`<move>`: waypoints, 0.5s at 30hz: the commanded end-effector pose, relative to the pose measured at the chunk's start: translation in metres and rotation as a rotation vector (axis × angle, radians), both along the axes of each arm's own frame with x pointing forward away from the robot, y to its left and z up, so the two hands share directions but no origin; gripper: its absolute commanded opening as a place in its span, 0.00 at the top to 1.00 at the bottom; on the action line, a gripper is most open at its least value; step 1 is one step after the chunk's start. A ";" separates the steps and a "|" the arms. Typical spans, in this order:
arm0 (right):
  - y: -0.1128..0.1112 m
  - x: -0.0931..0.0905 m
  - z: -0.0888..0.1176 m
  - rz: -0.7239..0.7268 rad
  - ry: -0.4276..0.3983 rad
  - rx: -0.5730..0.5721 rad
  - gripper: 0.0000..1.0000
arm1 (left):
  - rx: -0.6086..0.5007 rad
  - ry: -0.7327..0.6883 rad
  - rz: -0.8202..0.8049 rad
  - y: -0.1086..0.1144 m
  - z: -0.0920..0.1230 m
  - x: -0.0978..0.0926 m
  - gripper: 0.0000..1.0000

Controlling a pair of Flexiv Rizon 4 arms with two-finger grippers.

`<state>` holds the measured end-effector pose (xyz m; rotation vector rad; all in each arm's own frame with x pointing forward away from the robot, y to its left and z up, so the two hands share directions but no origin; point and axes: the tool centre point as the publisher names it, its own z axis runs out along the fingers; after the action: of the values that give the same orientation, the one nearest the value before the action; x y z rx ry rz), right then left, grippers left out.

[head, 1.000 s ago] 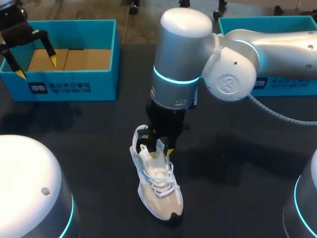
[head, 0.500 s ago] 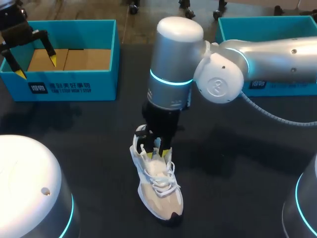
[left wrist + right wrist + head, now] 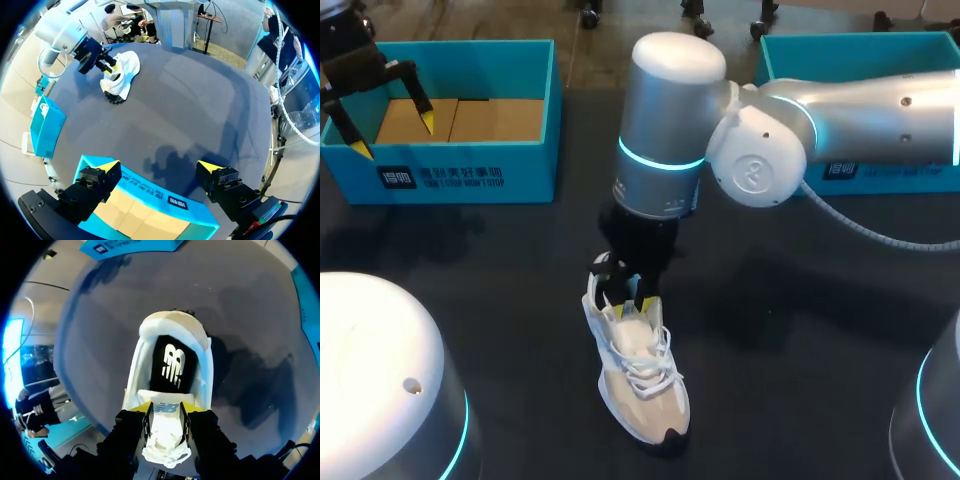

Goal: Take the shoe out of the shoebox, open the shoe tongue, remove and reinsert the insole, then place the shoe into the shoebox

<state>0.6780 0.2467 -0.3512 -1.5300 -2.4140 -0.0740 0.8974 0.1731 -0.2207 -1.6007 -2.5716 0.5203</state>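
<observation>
The heel opening of the shoe (image 3: 638,385) is partly covered in the head view by the right gripper (image 3: 632,293), and the toe is cut off beneath that gripper in the right wrist view. The white, laced shoe is stood upright on the table (image 3: 800,330), well apart from the shoebox (image 3: 470,175). Its tongue (image 3: 165,410) is pinched by the right gripper, and a black insole (image 3: 169,365) is seen inside. The left gripper (image 3: 159,166) is held spread above the shoebox.

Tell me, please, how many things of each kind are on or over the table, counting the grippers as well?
teal boxes: 2
white shoe: 1
grippers: 2, the left gripper and the right gripper
Total: 5
</observation>
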 end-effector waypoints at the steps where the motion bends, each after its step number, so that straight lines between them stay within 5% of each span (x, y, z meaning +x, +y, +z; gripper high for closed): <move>1: -0.003 -0.002 0.016 0.024 -0.019 -0.031 0.65 | 0.003 -0.002 0.000 0.000 0.000 -0.001 0.00; 8: -0.011 -0.004 0.046 0.345 -0.059 0.021 0.61 | 0.003 -0.002 0.000 0.000 0.000 -0.001 0.00; 13: -0.019 0.002 0.073 0.791 -0.110 -0.027 0.51 | 0.003 -0.002 0.000 0.000 0.000 -0.001 0.00; 14: -0.023 0.003 0.075 0.866 -0.135 -0.028 0.46 | 0.003 -0.002 0.000 0.000 0.000 -0.001 0.00; 15: -0.027 0.005 0.078 0.926 -0.156 -0.022 0.31 | 0.003 -0.002 0.000 0.000 0.000 -0.001 0.00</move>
<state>0.6779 0.2275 -0.2899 -1.0210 -2.7242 -0.0435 0.8974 0.1731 -0.2207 -1.6007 -2.5716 0.5203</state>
